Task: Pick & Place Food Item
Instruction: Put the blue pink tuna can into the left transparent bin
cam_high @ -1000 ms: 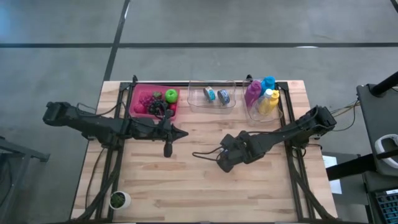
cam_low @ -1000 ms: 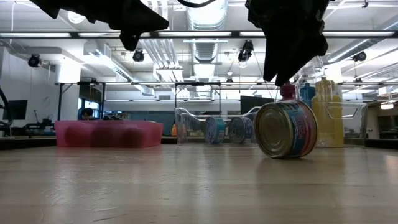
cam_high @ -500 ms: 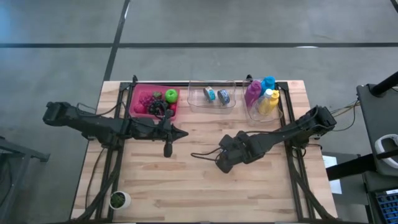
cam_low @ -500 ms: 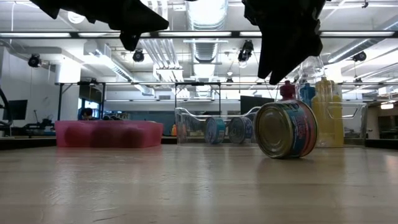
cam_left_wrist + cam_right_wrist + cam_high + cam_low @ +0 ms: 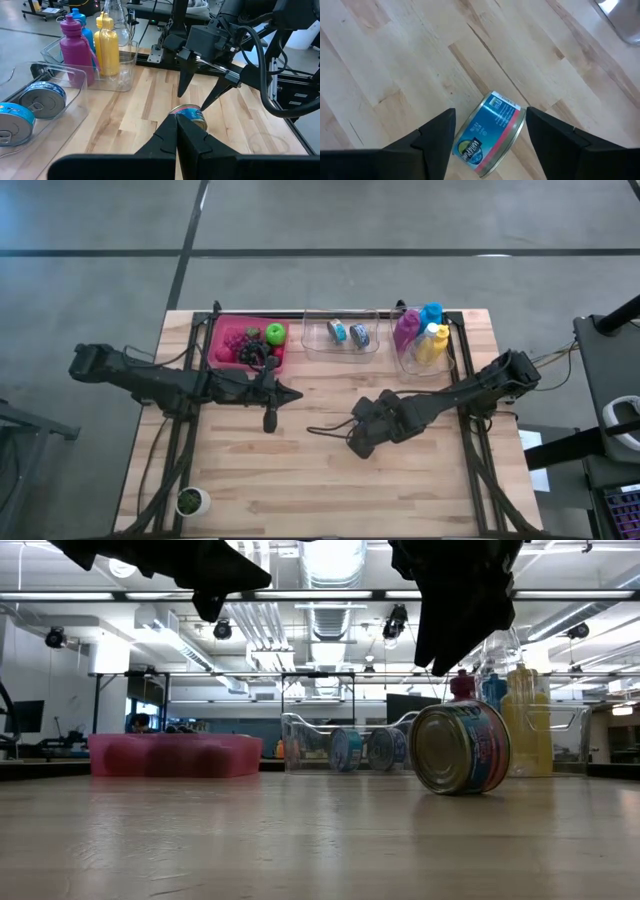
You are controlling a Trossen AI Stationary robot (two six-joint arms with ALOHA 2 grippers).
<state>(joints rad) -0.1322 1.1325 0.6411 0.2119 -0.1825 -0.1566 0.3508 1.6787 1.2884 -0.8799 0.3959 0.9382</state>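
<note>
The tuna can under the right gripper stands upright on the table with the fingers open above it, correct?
Not quite: the tuna can lies on its side, as the low view shows, resting on its rim on the table. The right gripper does hang above it with fingers open.

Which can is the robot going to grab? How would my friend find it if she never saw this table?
Start at the wooden table and find the right gripper, open, near the middle. Right under it lies a blue can with a pink stripe. It is tipped on its side on the bare wood, all alone, while the two other cans sit inside a clear bin at the table's far edge.
</note>
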